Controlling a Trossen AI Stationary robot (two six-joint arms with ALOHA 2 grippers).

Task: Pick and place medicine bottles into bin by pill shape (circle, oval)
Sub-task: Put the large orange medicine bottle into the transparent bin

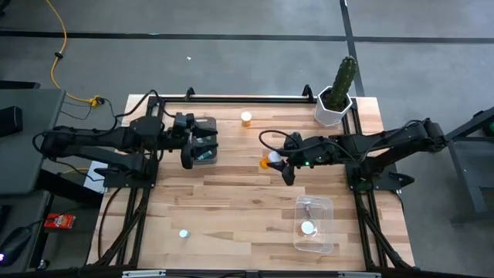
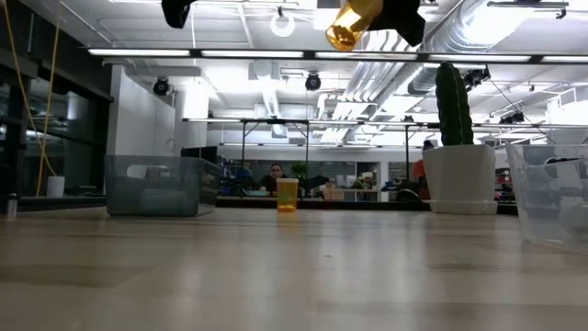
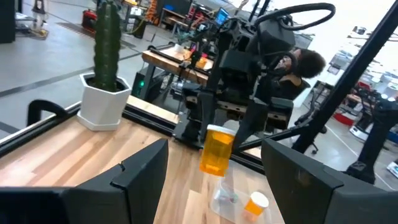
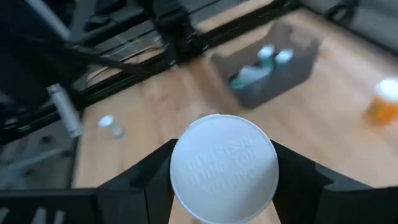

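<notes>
The right gripper is closed on a translucent orange medicine bottle with a white cap, held high above the middle of the wooden table. The left gripper hovers with jaws wide apart and empty over a grey plastic bin at far left

Bright, even overhead strip lighting — soft shadows on the table; the right wrist view is motion-blurred.
</notes>
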